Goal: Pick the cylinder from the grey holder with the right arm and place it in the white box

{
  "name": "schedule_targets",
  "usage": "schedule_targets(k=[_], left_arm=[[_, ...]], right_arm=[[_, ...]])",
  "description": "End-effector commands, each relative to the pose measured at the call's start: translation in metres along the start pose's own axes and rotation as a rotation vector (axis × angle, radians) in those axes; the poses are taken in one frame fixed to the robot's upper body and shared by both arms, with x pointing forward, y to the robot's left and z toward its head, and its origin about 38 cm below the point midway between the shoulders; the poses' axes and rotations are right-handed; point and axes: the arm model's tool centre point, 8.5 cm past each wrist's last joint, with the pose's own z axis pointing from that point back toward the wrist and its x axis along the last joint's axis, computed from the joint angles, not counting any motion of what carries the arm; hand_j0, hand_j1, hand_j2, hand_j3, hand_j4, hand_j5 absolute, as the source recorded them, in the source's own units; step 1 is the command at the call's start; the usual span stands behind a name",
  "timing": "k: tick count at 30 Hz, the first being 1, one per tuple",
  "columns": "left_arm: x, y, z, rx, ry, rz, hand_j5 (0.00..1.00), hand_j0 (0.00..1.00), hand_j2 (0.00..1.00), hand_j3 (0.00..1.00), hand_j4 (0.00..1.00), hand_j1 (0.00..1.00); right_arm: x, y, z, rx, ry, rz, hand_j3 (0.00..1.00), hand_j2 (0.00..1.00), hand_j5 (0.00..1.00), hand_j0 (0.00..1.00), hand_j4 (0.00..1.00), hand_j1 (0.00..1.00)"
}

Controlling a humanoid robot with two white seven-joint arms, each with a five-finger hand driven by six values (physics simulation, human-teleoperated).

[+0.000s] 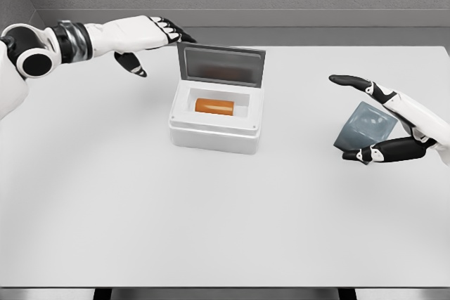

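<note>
A broad white rectangular worktop [225,230] fills most of the head view, with grey walls behind its far edge. Near the middle of the worktop, somewhat toward the far edge, stands a white square box with thick walls [216,131]; its dark grey hinged lid [221,65] is raised upright along the box's far side. Inside the box's cavity lies the short orange cylinder [214,106], resting on its side with its long axis running left to right, so it is already in the box and not in the holder. Toward the right edge of the worktop sits the translucent grey block-shaped holder [367,127], tilted askew. The right hand [401,121], white with black fingertips, comes in from the right edge and hovers beside the holder with its fingers spread and gripping nothing: one finger points leftward above the holder, and the thumb reaches out along the holder's near side, though whether it touches cannot be told. The left hand [144,38] reaches in from the upper left, above the far-left part of the worktop, just beside the raised lid's left corner; its fingers are extended loosely and it holds nothing.
</note>
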Motion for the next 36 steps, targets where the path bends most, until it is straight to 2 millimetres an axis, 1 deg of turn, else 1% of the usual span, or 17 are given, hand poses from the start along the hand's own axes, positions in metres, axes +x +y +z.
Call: schedule_targets(k=[1,3,5,10,17,19,21,25,31,33,34,36], left_arm=[[-0.002,-0.001,0.003,-0.007,0.008,-0.003,1.00,1.00,1.00,1.00,1.00,1.00],[-0.003,-0.002,0.004,-0.008,0.009,0.000,1.00,1.00,1.00,1.00,1.00,1.00],[-0.011,-0.007,0.007,-0.019,0.032,0.014,1.00,1.00,1.00,1.00,1.00,1.00],[-0.012,-0.010,0.008,-0.024,0.037,0.018,1.00,1.00,1.00,1.00,1.00,1.00],[-0.013,-0.006,0.009,-0.017,0.040,0.017,1.00,1.00,1.00,1.00,1.00,1.00],[-0.013,-0.006,0.009,-0.015,0.039,0.019,1.00,1.00,1.00,1.00,1.00,1.00],[-0.016,-0.006,0.012,-0.015,0.046,0.020,1.00,1.00,1.00,1.00,1.00,1.00],[-0.012,-0.010,0.010,-0.020,0.035,0.021,1.00,1.00,1.00,1.00,1.00,1.00],[-0.005,-0.006,0.007,-0.014,0.014,0.005,1.00,1.00,1.00,1.00,1.00,1.00],[-0.004,-0.008,0.006,-0.021,0.013,0.002,1.00,1.00,1.00,1.00,1.00,1.00],[0.000,-0.007,0.004,-0.023,-0.002,-0.007,1.00,1.00,1.00,1.00,1.00,1.00],[0.000,-0.004,0.013,-0.021,-0.002,-0.026,1.00,1.00,1.00,1.00,1.00,1.00]], right_arm=[[0.000,-0.001,0.000,-0.005,-0.002,-0.006,1.00,1.00,1.00,1.00,1.00,1.00],[0.000,-0.001,0.000,-0.005,-0.002,-0.006,1.00,1.00,1.00,1.00,1.00,1.00],[0.000,-0.001,0.000,-0.005,-0.002,-0.006,1.00,1.00,1.00,1.00,1.00,1.00],[0.000,-0.001,0.000,-0.005,-0.002,-0.006,1.00,1.00,1.00,1.00,1.00,1.00],[0.000,-0.001,0.000,-0.005,0.000,-0.006,1.00,1.00,1.00,1.00,1.00,1.00],[-0.006,-0.001,0.005,-0.013,0.020,-0.014,1.00,1.00,1.00,1.00,1.00,1.00],[-0.006,-0.001,0.004,-0.012,0.019,-0.014,1.00,1.00,1.00,1.00,1.00,1.00],[-0.005,-0.001,0.004,-0.012,0.015,-0.014,1.00,1.00,1.00,1.00,1.00,1.00],[-0.005,-0.001,0.004,-0.011,0.016,-0.013,1.00,1.00,1.00,1.00,1.00,1.00],[-0.005,-0.001,0.004,-0.011,0.016,-0.013,1.00,1.00,1.00,1.00,1.00,1.00],[-0.005,-0.001,0.004,-0.011,0.016,-0.013,1.00,1.00,1.00,1.00,1.00,1.00],[-0.005,-0.001,0.004,-0.012,0.017,-0.013,1.00,1.00,1.00,1.00,1.00,1.00]])
